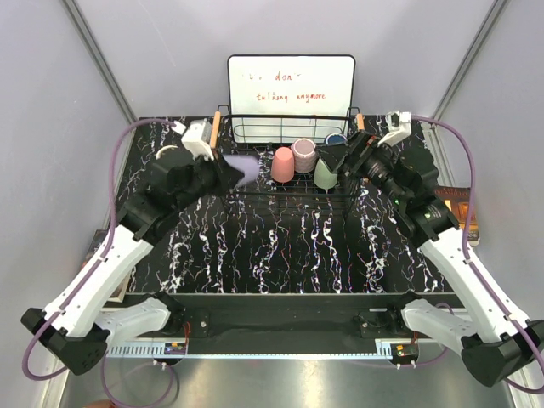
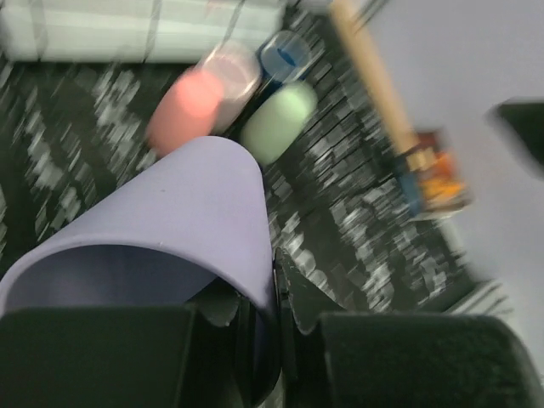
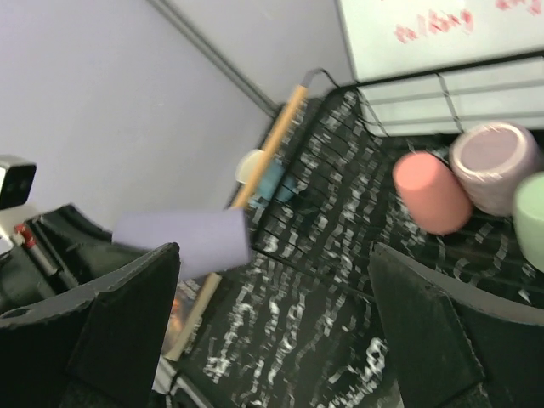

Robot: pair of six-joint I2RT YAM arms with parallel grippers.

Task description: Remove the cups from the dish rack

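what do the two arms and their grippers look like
The left arm and right arm match: white shells near black bases, black joints further out, a purple cable looping along each. Each wrist carries a white camera block. The left gripper and right gripper are plain black.

This is a robotics lab test cell rather than a home kitchen. Plain pale grey panel walls (image 1: 51, 127) with metal corner strips box in a black, white-veined marble-patterned worktop (image 1: 289, 246). Two white-and-black robot arms, the left arm (image 1: 110, 263) and the right arm (image 1: 476, 272), are bolted along its near edge and trail purple cables (image 1: 114, 174). A white board with red handwriting (image 1: 291, 85) leans against the back wall, behind a black wire dish rack with wooden handles (image 1: 255, 129).
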